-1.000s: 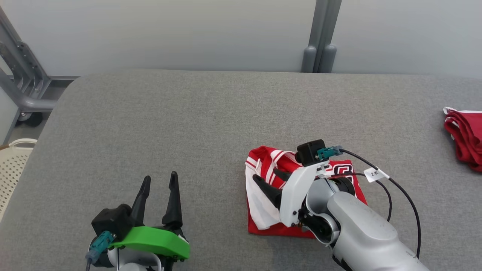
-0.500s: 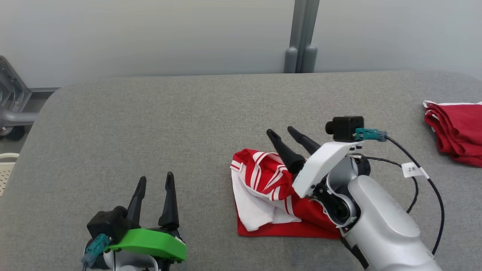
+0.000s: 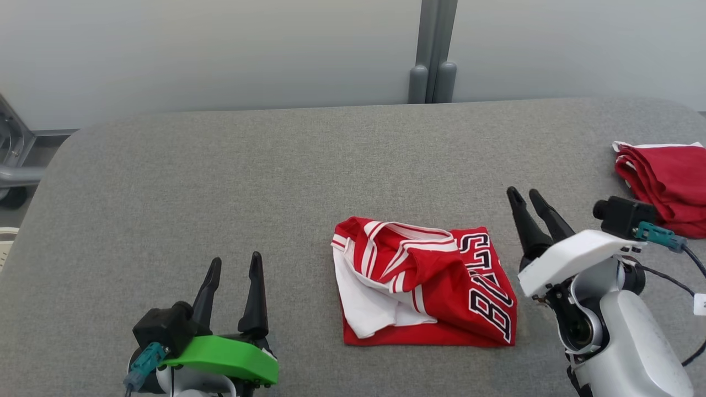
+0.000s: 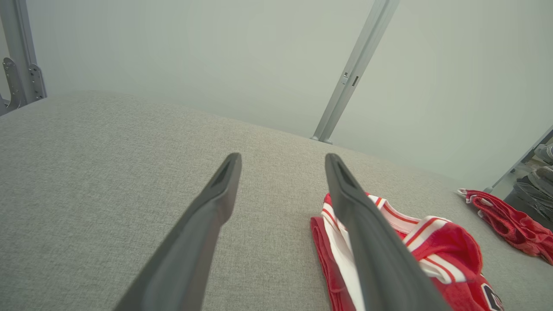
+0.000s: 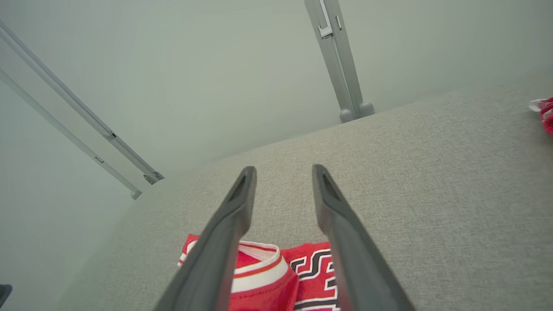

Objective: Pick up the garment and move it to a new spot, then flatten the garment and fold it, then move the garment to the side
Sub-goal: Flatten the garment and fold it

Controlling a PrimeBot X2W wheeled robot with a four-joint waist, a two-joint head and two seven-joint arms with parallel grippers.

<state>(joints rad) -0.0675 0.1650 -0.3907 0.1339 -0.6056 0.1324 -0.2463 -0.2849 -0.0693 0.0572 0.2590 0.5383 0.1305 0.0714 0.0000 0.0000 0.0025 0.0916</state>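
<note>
The garment (image 3: 424, 284), a red jersey with white trim and black-and-white lettering, lies folded in a rough square on the grey table (image 3: 276, 182), near its front middle. It also shows in the left wrist view (image 4: 432, 259) and in the right wrist view (image 5: 276, 276). My right gripper (image 3: 525, 194) hovers just right of the garment, apart from it, its jaws a little apart with nothing between them (image 5: 283, 172). My left gripper (image 3: 235, 261) stands open at the front left, empty, well clear of the garment (image 4: 283, 157).
A second red cloth (image 3: 667, 184) lies bunched at the table's right edge. A grey post (image 3: 433, 52) rises behind the table's far edge. A metal frame (image 3: 14, 160) stands off the table's left end.
My right gripper has lifted off the garment and drawn back to its right, uncovering the lettering, and its jaws have narrowed. The head camera has shifted. The left arm has stayed put.
</note>
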